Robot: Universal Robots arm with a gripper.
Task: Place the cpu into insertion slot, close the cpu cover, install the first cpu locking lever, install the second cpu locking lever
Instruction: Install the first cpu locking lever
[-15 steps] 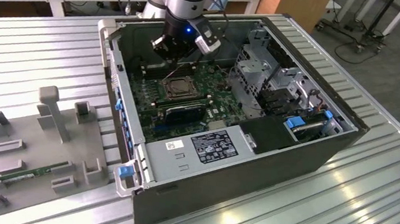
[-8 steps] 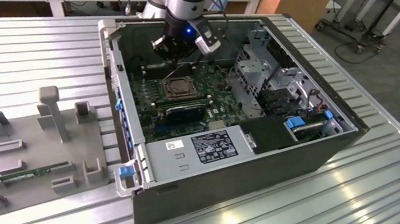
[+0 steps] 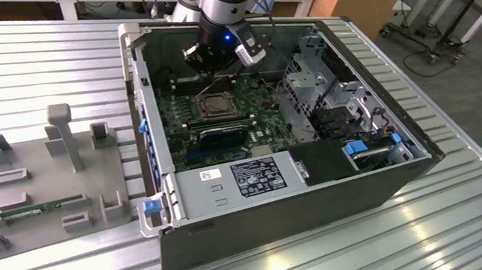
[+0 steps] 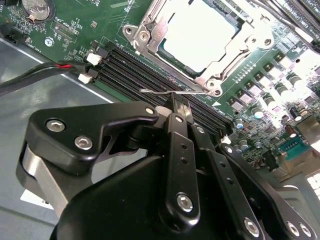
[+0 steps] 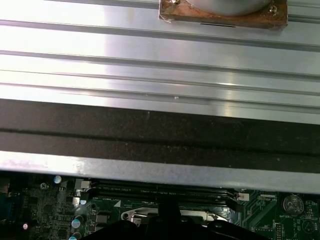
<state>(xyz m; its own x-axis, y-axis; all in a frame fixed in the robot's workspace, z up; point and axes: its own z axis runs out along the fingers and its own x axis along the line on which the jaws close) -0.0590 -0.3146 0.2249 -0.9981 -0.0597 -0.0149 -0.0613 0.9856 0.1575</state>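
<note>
The cpu (image 4: pixel 200 35) lies in the insertion slot (image 3: pixel 217 107), its pale face showing through the cut-out of the cpu cover (image 4: pixel 227 62), which lies flat over it. A thin wire locking lever (image 4: pixel 155 91) sticks out at an angle from the socket's corner over the black memory slots (image 4: pixel 125 70). My gripper (image 4: pixel 178 102) is shut, its narrow black fingertips pressed together right at this lever; whether they touch it I cannot tell. In the exterior view the gripper (image 3: pixel 216 64) hangs inside the open computer case, just behind the socket. The socket frame (image 5: pixel 145 216) also appears in the first wrist view.
The open computer case (image 3: pixel 306 204) lies on a ribbed metal table (image 3: pixel 445 254). A drive cage (image 3: pixel 319 89) and cables stand at the exterior view's right of the board. A grey fixture (image 3: pixel 45 181) holding a memory stick sits at the left. A red-black cable (image 4: pixel 45 70) runs near the gripper.
</note>
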